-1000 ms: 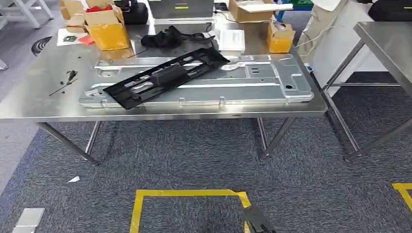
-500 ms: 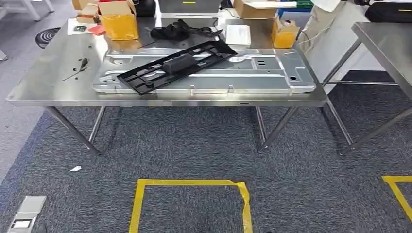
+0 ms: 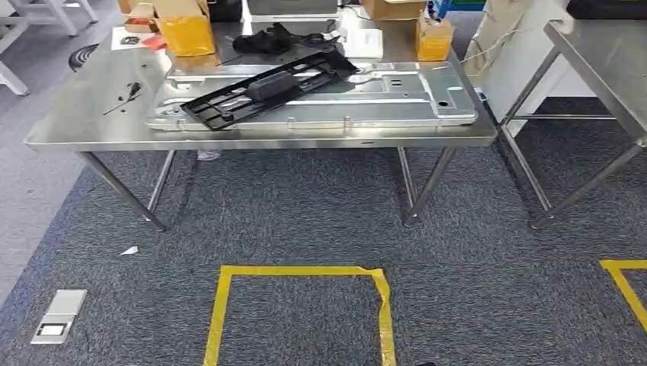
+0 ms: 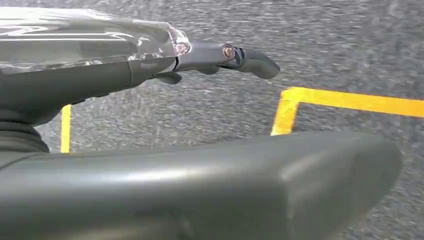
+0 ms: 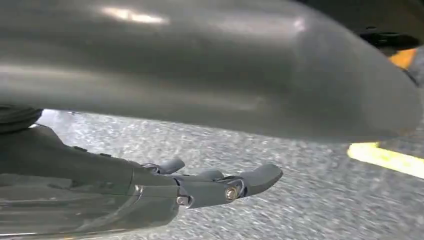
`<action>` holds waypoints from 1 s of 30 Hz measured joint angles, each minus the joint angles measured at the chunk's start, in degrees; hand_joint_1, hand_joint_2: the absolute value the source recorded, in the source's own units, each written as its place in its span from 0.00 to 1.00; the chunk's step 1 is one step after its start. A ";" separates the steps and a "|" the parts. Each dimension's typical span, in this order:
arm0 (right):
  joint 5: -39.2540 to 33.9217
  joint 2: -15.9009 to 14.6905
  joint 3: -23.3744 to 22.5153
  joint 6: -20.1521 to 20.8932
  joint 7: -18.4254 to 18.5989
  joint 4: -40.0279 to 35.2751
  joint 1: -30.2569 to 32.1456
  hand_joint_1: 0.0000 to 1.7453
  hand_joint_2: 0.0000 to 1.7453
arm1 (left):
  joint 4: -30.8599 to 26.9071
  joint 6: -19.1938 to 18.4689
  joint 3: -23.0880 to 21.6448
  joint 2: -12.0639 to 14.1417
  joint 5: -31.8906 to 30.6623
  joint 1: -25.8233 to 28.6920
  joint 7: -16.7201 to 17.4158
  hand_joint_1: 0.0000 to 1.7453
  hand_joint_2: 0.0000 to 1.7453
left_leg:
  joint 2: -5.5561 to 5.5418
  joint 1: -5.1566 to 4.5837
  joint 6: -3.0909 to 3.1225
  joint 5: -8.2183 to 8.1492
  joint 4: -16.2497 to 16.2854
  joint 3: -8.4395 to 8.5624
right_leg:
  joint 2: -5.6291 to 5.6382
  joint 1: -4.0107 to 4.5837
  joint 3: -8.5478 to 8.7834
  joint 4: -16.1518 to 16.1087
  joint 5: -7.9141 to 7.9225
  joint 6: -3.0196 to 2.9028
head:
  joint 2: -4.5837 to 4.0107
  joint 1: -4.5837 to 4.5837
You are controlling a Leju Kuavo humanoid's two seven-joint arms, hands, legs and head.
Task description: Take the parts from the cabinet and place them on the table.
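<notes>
My left hand [image 4: 210, 75] and my right hand [image 5: 200, 165] hold nothing, fingers straight, above the carpet [image 3: 305, 221]. The black part [image 3: 267, 88] lies on the metal panel [image 3: 397, 103] on the table [image 3: 84, 114].

A workshop or assembly area: a stainless steel work table [image 3: 76, 130] carries a large metal panel [image 3: 397, 99], cardboard boxes [image 3: 183, 30] and a screwdriver [image 3: 126, 95], standing on grey carpet [image 3: 305, 221] marked with yellow tape [image 3: 301, 272].

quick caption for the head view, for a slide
Black plastic frame lying slantwise on a silver metal panel on the steel table, yellow tape square on grey carpet in front.
</notes>
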 joint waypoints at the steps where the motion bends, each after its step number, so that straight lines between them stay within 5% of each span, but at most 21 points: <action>1: 0.07 0.00 0.00 0.00 0.24 0.02 0.01 0.00 0.00 | 0.00 -0.04 -0.02 0.02 -0.02 -0.06 0.00 0.00 0.00 | 0.04 0.00 0.11 2.16 -3.45 2.68 | -0.11 0.01 -0.93 0.60 0.26 0.20 | 0.00 0.02; 2: 0.20 0.00 0.00 0.00 0.30 0.04 -0.05 0.00 0.00 | 0.00 -0.04 -0.02 0.02 -0.18 -0.15 -0.02 0.00 0.00 | 0.04 0.00 0.35 3.61 -8.41 6.11 | -0.11 0.00 -1.75 1.21 0.45 0.48 | 0.00 0.02; 4: 0.37 0.07 0.00 0.02 0.33 0.02 -0.37 0.00 0.00 | -0.02 -0.07 -0.04 0.11 -0.17 -0.29 -0.11 0.00 0.00 | 0.04 -0.20 0.94 2.67 -17.29 11.82 | -0.37 0.33 -3.01 2.41 0.81 0.98 | 0.00 0.02; 8: 0.83 -0.02 0.00 0.46 0.28 0.13 -0.31 0.00 0.00 | -0.02 -0.07 -0.07 0.17 -0.17 -0.08 -0.33 0.00 0.00 | 0.17 -0.18 2.19 3.28 -17.98 10.71 | -0.35 0.26 -4.02 2.49 2.45 2.26 | 0.00 0.07; 10: 0.85 0.00 0.00 0.61 0.13 0.13 -0.21 0.00 0.00 | -0.04 -0.07 -0.07 0.24 -0.17 -0.36 -0.48 0.00 0.00 | 0.43 -0.01 3.17 4.52 -17.91 9.40 | 1.12 -0.07 -5.30 5.77 -2.72 3.05 | 0.00 0.29; 12: 0.87 -0.02 0.00 0.61 0.13 0.13 -0.07 0.00 0.00 | -0.04 -0.07 -0.07 0.26 -0.17 -0.36 -0.59 0.00 0.00 | 0.41 -0.17 3.37 5.72 -17.81 7.82 | 1.34 -0.38 -7.60 14.39 -8.96 3.44 | 0.00 0.31; 13: 0.87 -0.02 0.00 0.61 0.11 0.13 -0.13 0.00 0.00 | -0.04 -0.07 -0.07 0.26 -0.17 -0.33 -0.59 0.00 0.00 | 0.43 -0.20 3.32 6.24 -17.67 6.97 | 1.33 -0.44 -8.34 18.07 -10.20 3.58 | 0.00 0.33; 15: 0.87 -0.02 0.00 0.61 0.11 0.11 -0.10 0.00 0.00 | -0.04 -0.09 -0.07 0.26 -0.18 -0.37 -0.59 0.00 0.00 | 0.43 -0.20 3.19 7.16 -17.14 5.24 | 1.33 -0.46 -6.69 19.07 -7.87 3.72 | 0.00 0.31; 17: 1.22 -0.02 0.00 0.61 0.11 0.11 -0.16 0.00 0.00 | -0.04 -0.11 -0.07 0.26 -0.17 -0.37 -0.61 0.00 0.00 | 0.38 -0.20 2.97 7.90 -16.70 3.93 | 1.43 -0.46 -0.96 11.32 -4.06 3.48 | 0.00 0.31; 19: 1.64 -0.02 0.02 0.61 0.11 0.11 -0.37 0.00 0.00 | -0.04 -0.20 -0.07 0.26 -0.17 -0.38 -0.61 0.00 0.00 | 0.30 -0.54 2.49 8.63 -16.49 3.27 | 2.00 -0.19 6.25 0.93 -3.80 2.79 | 0.00 0.33; 20: 1.79 -0.02 0.02 0.61 0.11 0.11 -0.38 0.00 0.00 | -0.04 -0.24 -0.07 0.26 -0.17 -0.43 -0.63 0.00 0.00 | 0.31 -0.56 2.11 9.20 -16.47 3.04 | 2.05 -0.24 7.03 -1.37 -4.42 2.48 | 0.00 0.22; 22: 1.88 -0.02 0.02 0.61 0.11 0.11 -0.34 0.00 0.00 | -0.04 -0.24 -0.07 0.26 -0.17 -0.46 -0.66 0.00 0.00 | 0.32 -0.34 1.51 10.11 -16.57 2.64 | 2.08 0.05 6.42 -1.15 -4.18 2.14 | 0.00 0.24; 23: 1.86 -0.02 0.02 0.61 0.13 0.13 -0.29 0.00 0.00 | -0.04 -0.24 -0.07 0.26 -0.17 -0.33 -0.66 0.00 0.00 | 0.23 -0.44 1.11 10.58 -16.63 2.50 | 1.95 -0.05 6.01 -1.40 -3.54 1.51 | 0.00 0.26; 24: 1.77 0.07 0.02 0.61 0.17 0.22 -0.33 0.00 0.00 | -0.04 -0.22 -0.07 0.35 -0.17 -0.31 -0.64 0.00 0.00 | 0.02 -0.27 0.90 9.32 -16.17 1.84 | 1.38 -0.45 5.51 -1.70 -2.88 0.81 | 0.00 0.24; 25: 1.62 0.07 0.00 0.63 0.52 0.22 -0.32 0.00 0.00 | -0.04 -0.22 -0.07 0.31 -0.17 -0.20 -0.61 0.00 0.00 | 0.02 -0.21 0.72 6.32 -14.05 0.93 | 1.51 -0.42 4.65 -1.70 -2.37 0.30 | 0.00 0.17; 27: 0.78 0.07 -0.04 1.14 1.99 0.24 -0.20 0.00 0.00 | -0.04 -0.22 -0.07 0.28 -0.24 -0.21 -0.57 0.00 0.00 | 0.02 -0.01 0.26 0.19 -5.63 -1.56 | 1.26 -0.27 3.36 -1.64 -1.52 0.03 | 0.00 0.00; 28: 0.46 0.07 -0.11 1.55 2.73 0.26 -0.21 0.00 0.00 | -0.04 -0.22 -0.07 0.28 -0.26 -0.26 -0.48 0.00 0.00 | 0.02 -0.01 0.10 -1.41 -1.48 -2.57 | 1.14 -0.20 2.81 -1.60 -1.11 0.00 | 0.00 -0.02; 30: 0.22 0.07 -0.35 2.80 4.44 0.31 -0.24 0.00 0.00 | -0.04 -0.13 -0.04 0.33 0.00 -0.31 0.35 0.00 0.00 | 0.03 -0.01 0.04 0.42 1.39 -2.04 | 1.09 -0.17 1.73 -1.27 -0.37 0.15 | 0.00 -0.02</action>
